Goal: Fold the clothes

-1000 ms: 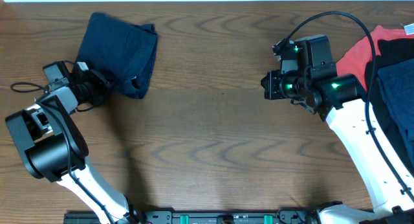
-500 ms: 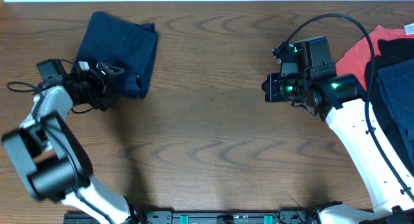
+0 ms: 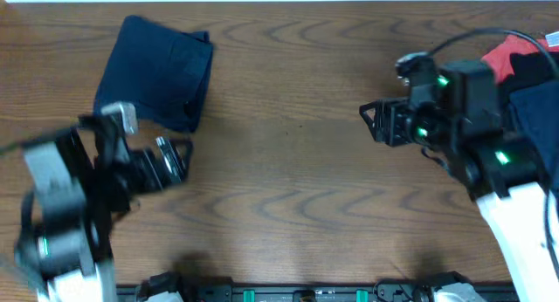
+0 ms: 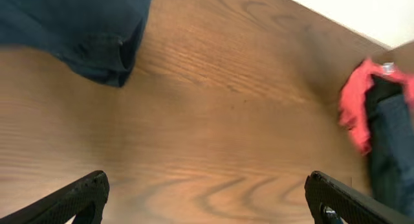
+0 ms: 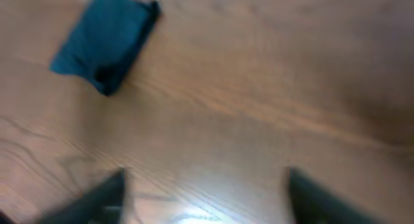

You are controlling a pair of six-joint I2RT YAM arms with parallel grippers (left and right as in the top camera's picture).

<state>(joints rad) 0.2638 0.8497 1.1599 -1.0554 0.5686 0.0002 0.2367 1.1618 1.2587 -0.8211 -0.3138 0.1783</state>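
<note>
1. Left gripper [image 3: 179, 157]: nearest the robot's side, above bare desk [image 3: 288, 206], just short of the clothes. Fingers [image 4: 81, 197] stand wide apart, holding nothing. The overhead view is blurred.
2. Right gripper [image 3: 370, 125]: over the middle-right of the desk, pointing left. Fingers [image 5: 97, 198] apart and empty; its wrist view is blurred.
3. Desk: brown wood grain, bare between the two arms.
4. Navy-blue shorts [image 3: 159, 68]: at the far left of the desk, lying as a compact, roughly rectangular bundle of several layers. They are well apart from the right gripper and untouched by either one. Judged light, soft and limp: the layers would sag and slide if lifted by one point. The near lower corner [image 4: 107, 72] and the thick folded edge beside it look the best hold, pinched through all layers. The folding appears largely done.
5. Coral-red shirt [image 3: 504, 54]: far right, part of a loose heap.
6. Black garment [image 3: 531, 68]: overlaps the shirt in the same heap.
</note>
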